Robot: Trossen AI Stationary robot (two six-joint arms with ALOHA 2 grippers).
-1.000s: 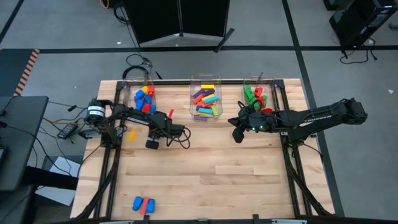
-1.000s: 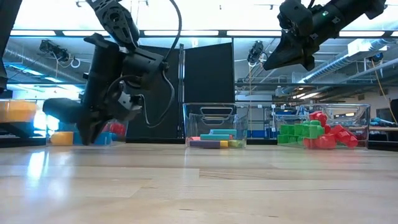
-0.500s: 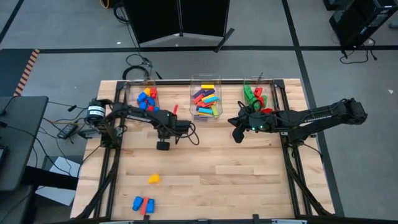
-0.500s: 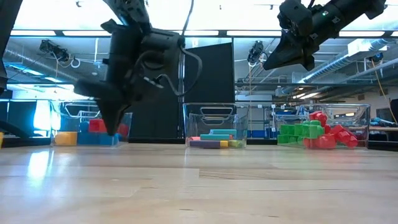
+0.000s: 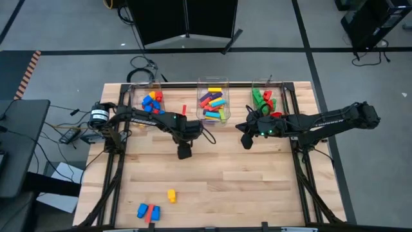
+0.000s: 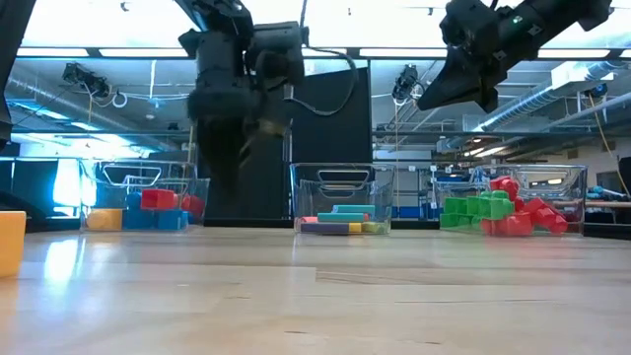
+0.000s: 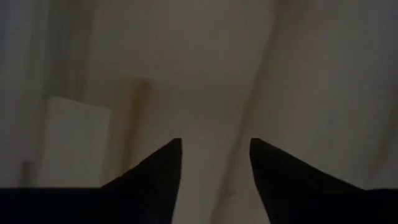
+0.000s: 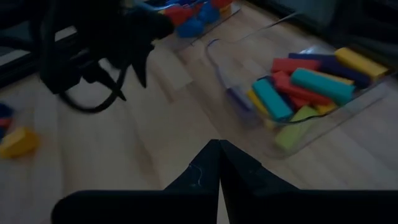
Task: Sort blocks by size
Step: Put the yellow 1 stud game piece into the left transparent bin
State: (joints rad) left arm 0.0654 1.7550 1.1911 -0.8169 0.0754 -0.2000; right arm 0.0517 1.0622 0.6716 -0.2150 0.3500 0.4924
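Left tool (image 7: 214,152) parted, empty (above bare table (image 5: 257,187)); right tool (image 8: 219,163) closed.

The wooden desk (image 5: 257,187) is pale butcher-block with a black frame along its edges. Three clear plastic bins stand in a row along its far edge: the left bin (image 5: 134,98) lies beyond and to the left of the left arm's jaws, the middle bin (image 5: 213,82) sits between the two pairs of jaws and farther back, and the right bin (image 5: 262,86) stands just behind the right arm's jaws. Beyond the bins, a black panel (image 5: 183,19) stands on the grey floor (image 5: 64,32). Black cables (image 5: 138,64) coil by the desk's far left corner. A dark cart (image 5: 19,145) sits off to the left.
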